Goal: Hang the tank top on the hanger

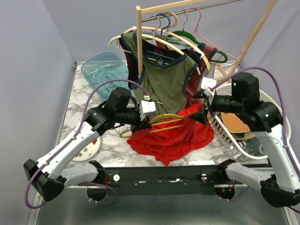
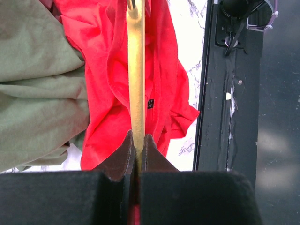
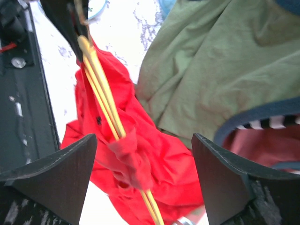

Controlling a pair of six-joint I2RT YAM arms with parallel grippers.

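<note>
Left jaws: clamped on hanger (image 2: 136, 70)
Right jaws: wide, either side of hanger
Tank top (image 1: 173, 138): bunched on hanger, heaped on worktop (image 1: 70, 101)

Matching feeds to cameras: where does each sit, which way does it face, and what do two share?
Top external: above and behind the bases, looking down at the table; both arms show.
Left wrist: on the left arm, looking along the left pincer, shut on the hanger, over the tank top.
Right wrist: on the right arm, looking past the open right pincer at the same hanger and tank top.
Shared: both wrist views also show the green top.
</note>
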